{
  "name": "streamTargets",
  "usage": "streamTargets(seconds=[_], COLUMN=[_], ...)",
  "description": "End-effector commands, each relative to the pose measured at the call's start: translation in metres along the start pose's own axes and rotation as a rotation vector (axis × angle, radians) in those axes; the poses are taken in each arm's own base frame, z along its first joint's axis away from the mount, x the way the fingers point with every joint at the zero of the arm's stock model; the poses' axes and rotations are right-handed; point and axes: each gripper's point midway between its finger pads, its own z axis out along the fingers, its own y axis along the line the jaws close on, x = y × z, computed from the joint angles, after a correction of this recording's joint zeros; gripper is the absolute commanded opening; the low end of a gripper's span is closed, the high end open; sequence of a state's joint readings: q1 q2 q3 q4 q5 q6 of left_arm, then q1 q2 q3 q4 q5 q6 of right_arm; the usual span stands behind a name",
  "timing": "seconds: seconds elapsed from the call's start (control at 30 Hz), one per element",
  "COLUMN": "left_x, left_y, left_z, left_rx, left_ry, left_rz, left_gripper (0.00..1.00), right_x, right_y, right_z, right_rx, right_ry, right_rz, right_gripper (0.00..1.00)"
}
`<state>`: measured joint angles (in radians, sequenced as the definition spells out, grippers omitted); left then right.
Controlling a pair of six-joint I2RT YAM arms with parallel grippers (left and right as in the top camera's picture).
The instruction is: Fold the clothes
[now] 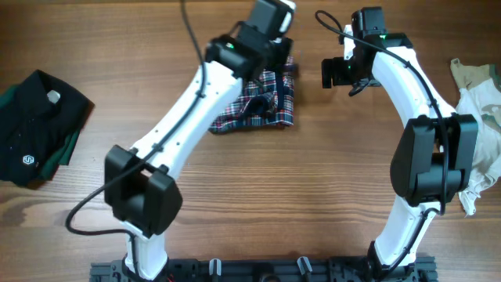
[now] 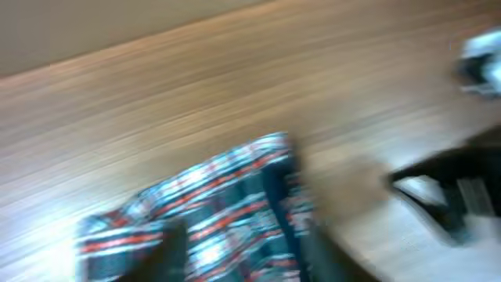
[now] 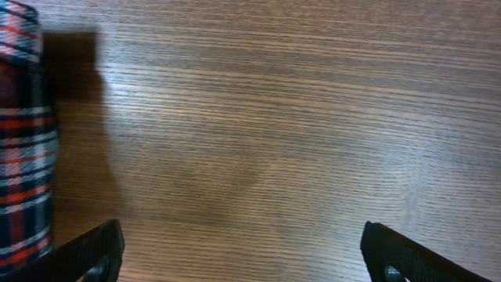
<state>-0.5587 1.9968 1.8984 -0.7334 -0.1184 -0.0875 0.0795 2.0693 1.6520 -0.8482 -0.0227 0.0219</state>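
Wood table (image 1: 313, 196) is bearing the shirt (image 1: 258, 110); left gripper (image 1: 274, 69) is hovering over it, grip unreadable; right gripper (image 3: 239, 254), splayed empty, is idling beside it. Squaring the shirt's edges looks best.

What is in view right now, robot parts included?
table: 1, brown wood, under everything
shirt: 1, red, navy and white plaid, far centre
black garment: 1, black with white logo and green edge, left side
pale garment: 1, white and beige, right edge
left arm: 1, white and black, reaching to the shirt
right arm: 1, white and black, right of the shirt
left gripper: 1, black, over the shirt; too blurred to judge
right gripper: 1, black, open over bare table
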Motion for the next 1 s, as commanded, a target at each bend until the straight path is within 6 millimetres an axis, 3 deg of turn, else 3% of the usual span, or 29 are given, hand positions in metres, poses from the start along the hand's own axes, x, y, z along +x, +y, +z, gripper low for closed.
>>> streamTargets(seconds=[0.0, 0.07, 0.1, 0.4, 0.47, 0.5, 0.53, 0.6, 0.67, 0.7, 0.73, 0.77, 0.87, 0.97], left_x=[0.021, 0.038, 0.045, 0.151, 0.163, 0.156, 0.135, 0.081, 0.018, 0.005, -0.003, 0.007, 0.03, 0.042], left_y=[0.074, 0.101, 0.102, 0.082, 0.081, 0.081, 0.078, 0.071, 0.064, 0.062, 0.06, 0.061, 0.088, 0.136], left_z=[0.016, 0.034, 0.04, 0.124, 0.139, 0.142, 0.135, 0.107, 0.06, 0.045, 0.024, 0.014, 0.013, 0.009], left_rx=[-0.182, -0.18, -0.153, -0.125, -0.127, -0.122, -0.104, -0.072, -0.041, -0.033, -0.028, -0.04, -0.135, -0.204], left_ry=[0.074, 0.134, 0.158, 0.469, 0.485, 0.458, 0.404, 0.277, 0.114, 0.076, 0.058, 0.102, 0.187, 0.221], left_rz=[-0.118, -0.191, -0.206, -0.206, -0.204, -0.206, -0.211, -0.212, -0.211, -0.21, -0.208, -0.206, -0.217, -0.36], left_gripper=[0.21, 0.06, 0.04, 0.04, 0.12, 0.12, 0.12, 0.13, 0.22, 0.23, 0.23, 0.23, 0.22, 0.24], right_x=[-0.01, -0.008, -0.008, 0.0, 0.0, 0.0, 0.0, 0.0, 0.0, 0.0, 0.0, 0.001, -0.002, -0.012], right_y=[0.005, 0.005, 0.005, 0.004, 0.004, 0.004, 0.004, 0.004, 0.004, 0.004, 0.005, 0.012, 0.034, 0.057], right_z=[-0.015, -0.015, -0.015, -0.015, -0.015, -0.015, -0.015, -0.015, -0.015, -0.015, -0.015, -0.015, -0.035, -0.08], right_rx=[-0.031, -0.03, -0.03, -0.03, -0.03, -0.03, -0.03, -0.03, -0.03, -0.03, -0.03, -0.07, -0.194, -0.284], right_ry=[-0.044, -0.039, -0.037, -0.007, -0.007, -0.007, -0.007, -0.007, -0.007, -0.007, -0.007, -0.002, -0.029, -0.123], right_rz=[-0.005, -0.021, -0.021, -0.018, -0.018, -0.018, -0.018, -0.018, -0.018, -0.018, -0.018, -0.02, -0.026, -0.086], right_gripper=[0.97, 0.97, 0.97, 0.98, 0.98, 0.98, 0.98, 0.98, 0.99, 0.99, 0.99, 0.89, 0.67, 0.19])
